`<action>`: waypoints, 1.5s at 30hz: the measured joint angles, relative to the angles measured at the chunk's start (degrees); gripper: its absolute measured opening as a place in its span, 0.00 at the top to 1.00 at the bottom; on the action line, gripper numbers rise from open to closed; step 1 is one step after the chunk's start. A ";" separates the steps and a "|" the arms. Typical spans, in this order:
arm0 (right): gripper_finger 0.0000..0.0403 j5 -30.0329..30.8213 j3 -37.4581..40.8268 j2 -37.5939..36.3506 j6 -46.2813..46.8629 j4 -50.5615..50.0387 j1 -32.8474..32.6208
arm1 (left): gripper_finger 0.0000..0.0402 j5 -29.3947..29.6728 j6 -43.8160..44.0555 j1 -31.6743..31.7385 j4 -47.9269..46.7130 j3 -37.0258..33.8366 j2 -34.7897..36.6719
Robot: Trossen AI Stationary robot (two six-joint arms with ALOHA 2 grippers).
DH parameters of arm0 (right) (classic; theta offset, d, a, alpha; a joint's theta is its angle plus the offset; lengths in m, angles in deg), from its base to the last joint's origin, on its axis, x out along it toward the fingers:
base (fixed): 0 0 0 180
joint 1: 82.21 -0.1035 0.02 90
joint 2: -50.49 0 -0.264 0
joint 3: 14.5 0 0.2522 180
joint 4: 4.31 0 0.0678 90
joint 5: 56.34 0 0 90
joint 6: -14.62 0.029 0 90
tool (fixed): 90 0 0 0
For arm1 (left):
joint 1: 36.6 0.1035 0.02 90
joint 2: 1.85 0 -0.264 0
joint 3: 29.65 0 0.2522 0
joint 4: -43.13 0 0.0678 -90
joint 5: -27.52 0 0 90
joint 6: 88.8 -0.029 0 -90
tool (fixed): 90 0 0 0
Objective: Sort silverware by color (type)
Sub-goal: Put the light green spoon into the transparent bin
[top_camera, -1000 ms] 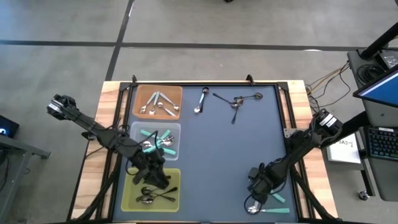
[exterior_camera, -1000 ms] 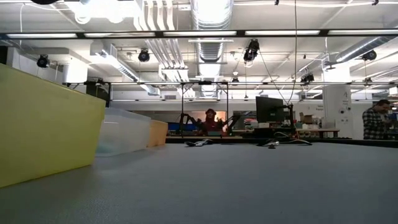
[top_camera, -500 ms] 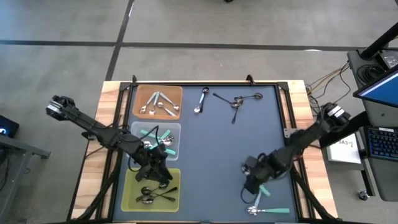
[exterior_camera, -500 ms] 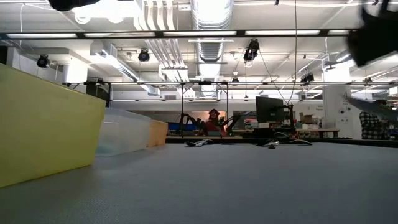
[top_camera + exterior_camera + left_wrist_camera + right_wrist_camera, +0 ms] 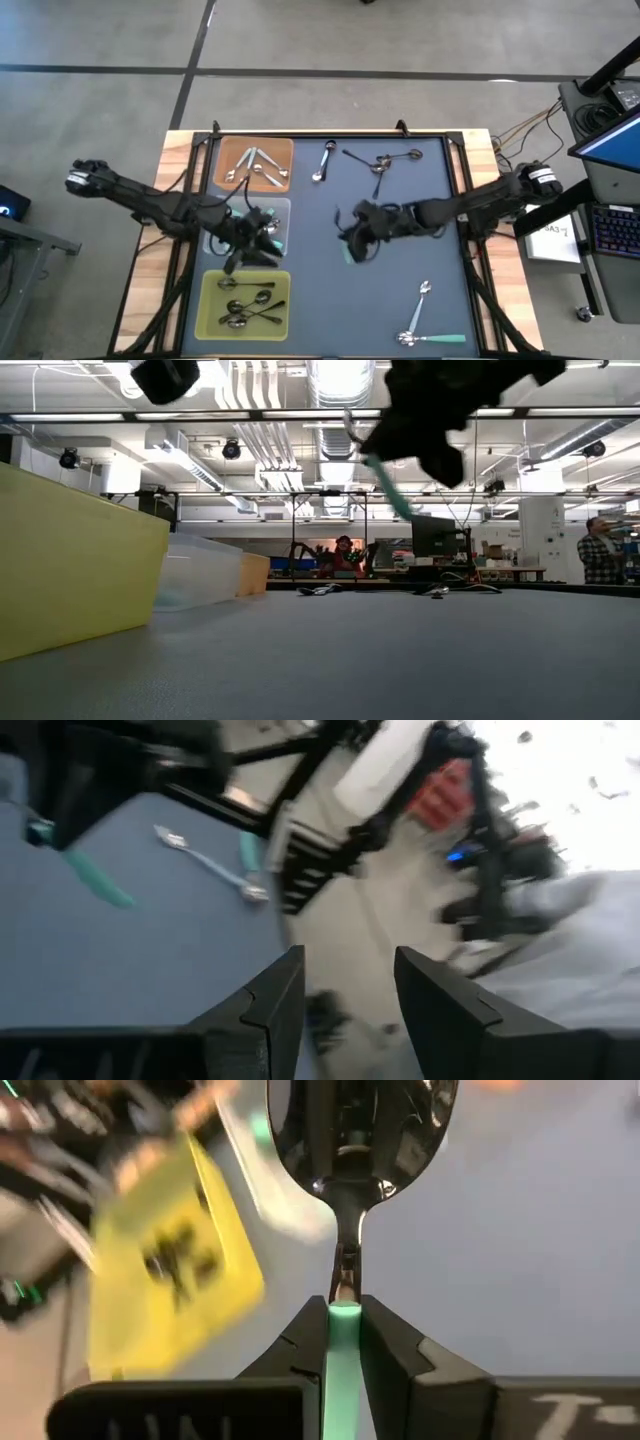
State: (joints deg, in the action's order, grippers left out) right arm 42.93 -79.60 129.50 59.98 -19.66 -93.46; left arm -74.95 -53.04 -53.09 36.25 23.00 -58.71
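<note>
Clear square tray (image 5: 250, 225) sits beneath spread left gripper (image 5: 262, 228); mid-table, right gripper (image 5: 352, 240) pinches a teal-handled silver-bowled spoon (image 5: 345, 1140).

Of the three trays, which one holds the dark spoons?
The yellow-green tray, the one at the near end of the row on the left. Its spoons are dark; the orange tray holds shiny silver ones and the clear tray teal-handled ones.

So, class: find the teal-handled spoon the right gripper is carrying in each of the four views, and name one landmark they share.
High view: teal-handled spoon mid-table, under the right gripper.
Low view: its handle hangs from the gripper, top centre.
Left wrist view: teal handle at far left, above the mat.
Right wrist view: pinched between the fingers, bowl pointing away.
Shared landmark: yellow-green tray, seen in three views.
</note>
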 joint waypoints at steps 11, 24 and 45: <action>0.93 2.72 -5.01 8.18 -10.07 20.22 5.69 | 0.66 2.99 -14.73 11.59 -2.86 -0.04 0.21; 0.93 6.96 -30.93 22.94 -22.73 1.03 7.45 | 0.66 6.48 -18.35 20.06 -6.24 -0.04 0.26; 0.92 12.86 -36.41 24.32 -26.00 -2.49 7.87 | 0.66 18.77 -20.39 20.57 -12.12 -0.04 5.91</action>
State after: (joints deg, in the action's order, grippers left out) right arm 55.78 -116.01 153.82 33.98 -22.14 -85.59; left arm -56.18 -73.44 -32.53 24.14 22.96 -52.80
